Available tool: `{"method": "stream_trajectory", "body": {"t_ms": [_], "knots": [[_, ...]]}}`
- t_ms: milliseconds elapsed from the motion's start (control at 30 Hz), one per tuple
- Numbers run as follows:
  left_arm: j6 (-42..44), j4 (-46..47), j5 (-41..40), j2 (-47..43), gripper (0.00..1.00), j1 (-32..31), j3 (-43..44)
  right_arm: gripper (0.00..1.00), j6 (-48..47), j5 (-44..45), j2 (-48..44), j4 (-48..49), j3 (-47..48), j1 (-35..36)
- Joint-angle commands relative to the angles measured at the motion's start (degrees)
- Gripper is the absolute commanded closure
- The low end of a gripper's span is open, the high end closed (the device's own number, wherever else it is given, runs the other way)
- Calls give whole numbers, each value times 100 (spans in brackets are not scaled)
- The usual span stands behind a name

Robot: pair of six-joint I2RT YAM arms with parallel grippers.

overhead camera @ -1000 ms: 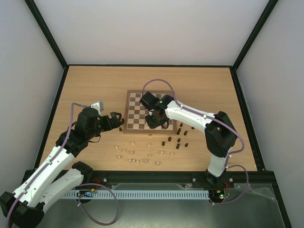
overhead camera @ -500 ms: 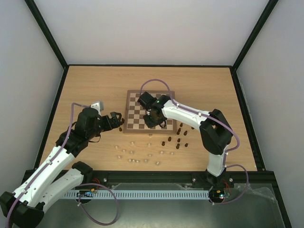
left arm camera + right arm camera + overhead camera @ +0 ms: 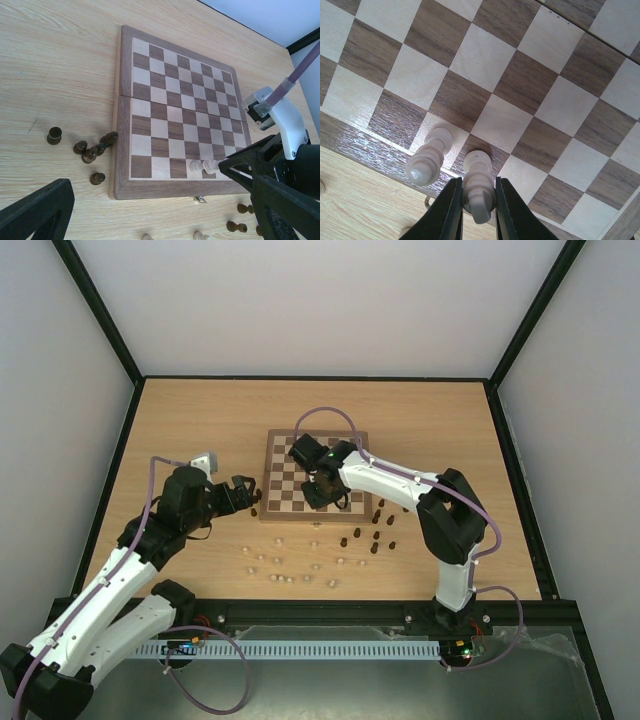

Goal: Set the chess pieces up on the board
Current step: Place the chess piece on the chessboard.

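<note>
One gripped cream piece [image 3: 479, 182], seemingly upright.

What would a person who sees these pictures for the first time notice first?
The right end effector is shut on a cream piece at the near row of the board, beside a second piece. In front of the board, loose cream pieces and dark pieces lie scattered on the table. The left end effector hangs open at the left edge of the board.
</note>
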Motion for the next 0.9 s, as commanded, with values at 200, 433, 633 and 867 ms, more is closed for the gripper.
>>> {"method": "stream_trajectory", "body": {"t_ms": [200,433,633,867], "knots": [[46,61,10,-3,0,26,-68,81,-37,2,-1,-172,77,9],[36,36,-12,-11,0,26,-61,75,-35,-14,-72,-166,31,7],[14,53,27,-12,0,33,-59,76,-33,31,-183,-159,-51,7],[4,62,62,-3,1,27,-46,83,-26,91,-188,-175,-93,9]]}}
